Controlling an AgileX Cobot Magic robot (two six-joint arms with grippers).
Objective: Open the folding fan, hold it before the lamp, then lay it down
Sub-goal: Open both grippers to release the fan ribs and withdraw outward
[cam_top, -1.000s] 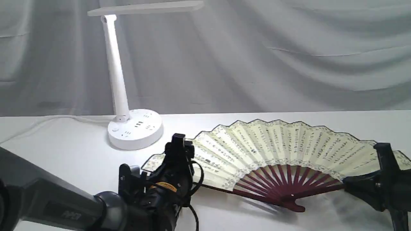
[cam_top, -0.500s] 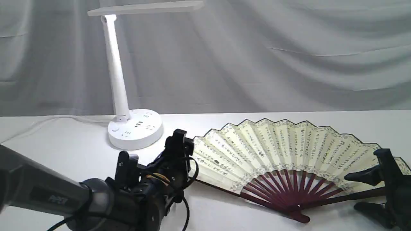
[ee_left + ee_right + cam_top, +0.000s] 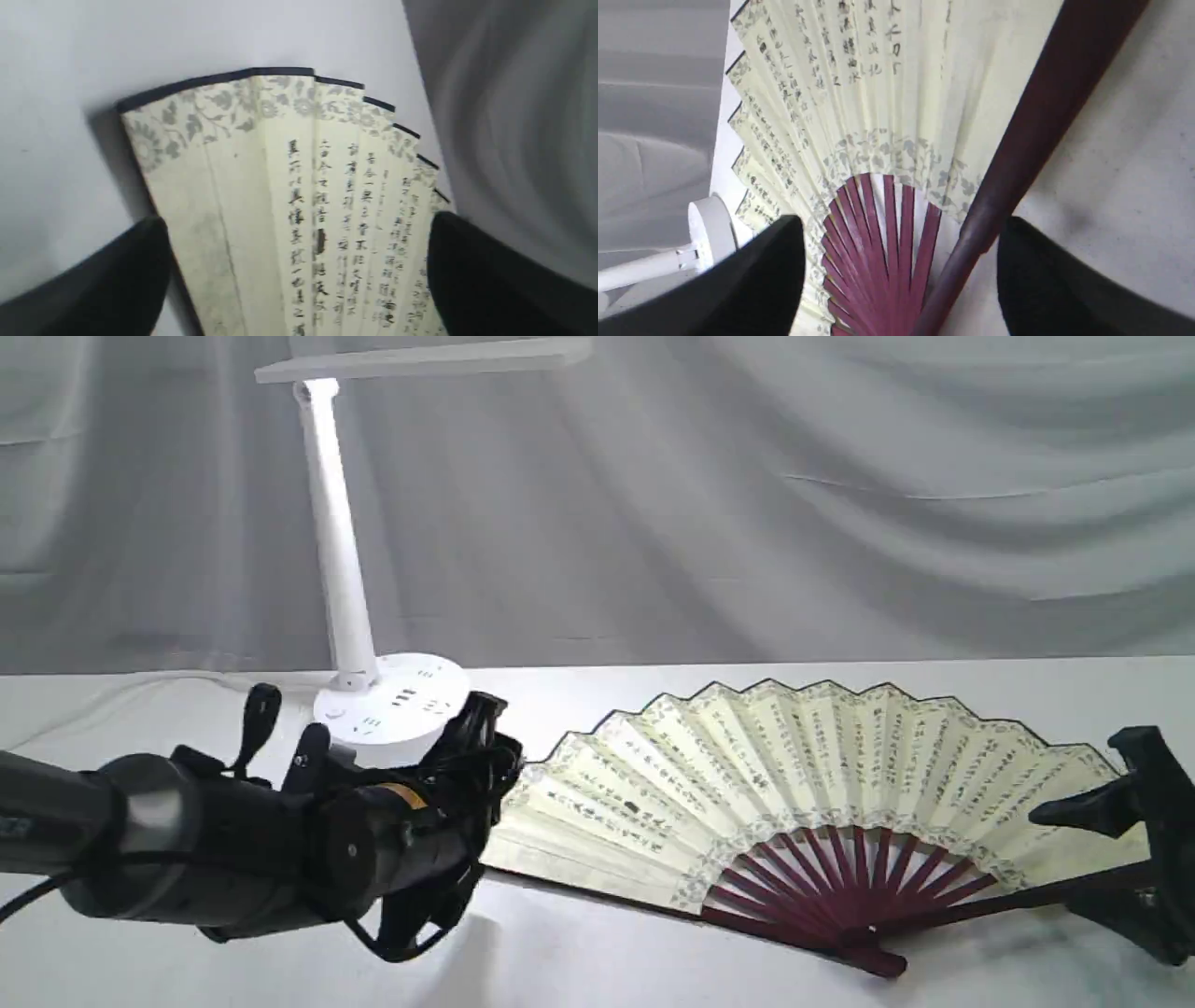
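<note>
The folding fan [image 3: 794, 775] is spread wide open and lies on the worktop [image 3: 616, 957]. Its cream leaf faces up and its maroon ribs meet at the pivot near the front edge. So the opening is done, and the fan is down.

Whether it has been held before the lamp [image 3: 341, 541] I cannot tell from where things stand. If it has, I judge the task all but finished, with only the arms to draw clear. If not, a lift and a hold are left.

The left fingers [image 3: 490, 280] are apart, one on each side of the fan's end panels nearest the lamp base, and they grip nothing. The right fingers [image 3: 738, 289] are apart too. The dark outer guard runs between them at the other end, but they are not pinched on it.

The fan sits to the right of the lamp's round base. Its near corner is close to the base, and I cannot see that they touch.

The worktop is plain white and matte, with soft shadows under the fan and the left arm. Behind it hangs a pale grey curtain [image 3: 840, 476] in loose folds that closes off the room.
</note>
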